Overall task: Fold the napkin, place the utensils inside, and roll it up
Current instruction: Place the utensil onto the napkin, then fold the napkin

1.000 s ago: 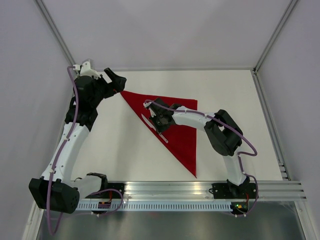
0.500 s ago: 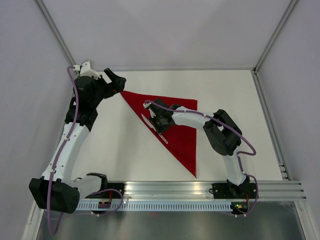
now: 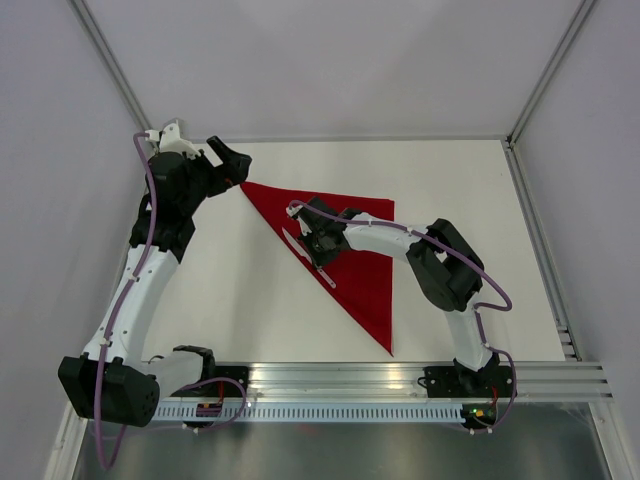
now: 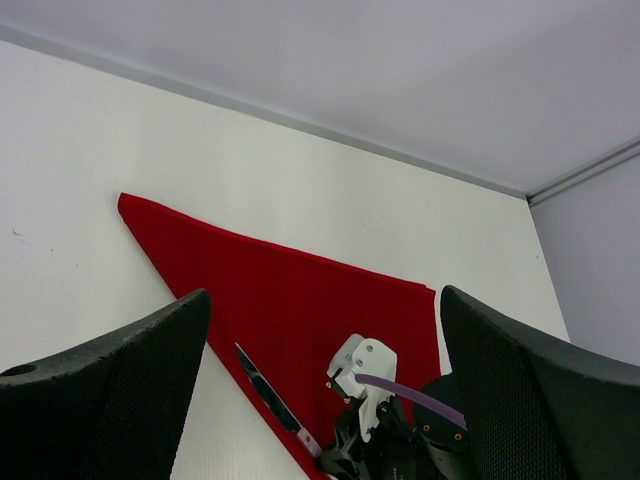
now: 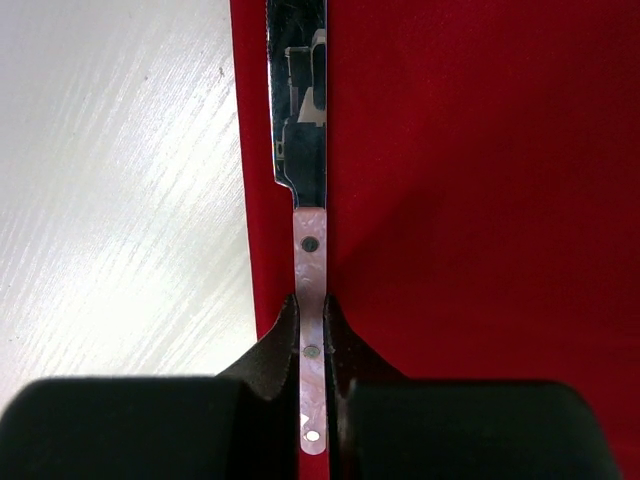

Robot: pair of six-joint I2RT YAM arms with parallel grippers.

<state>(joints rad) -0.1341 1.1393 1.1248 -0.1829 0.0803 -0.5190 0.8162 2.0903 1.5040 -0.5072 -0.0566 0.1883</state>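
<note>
The deep-red napkin (image 3: 365, 285) lies folded into a triangle on the white table, also seen in the left wrist view (image 4: 270, 290) and the right wrist view (image 5: 480, 200). A knife (image 5: 300, 100) with a pale pink handle lies along the napkin's long left edge; it also shows from the top (image 3: 329, 279) and in the left wrist view (image 4: 265, 390). My right gripper (image 5: 310, 305) is shut on the knife's handle, low over the napkin (image 3: 318, 256). My left gripper (image 3: 235, 165) is open and empty, raised by the napkin's far left corner (image 4: 325, 300).
The white table (image 3: 250, 300) is enclosed by grey walls with metal posts at the back corners. An aluminium rail (image 3: 400, 380) runs along the near edge, carrying both arm bases.
</note>
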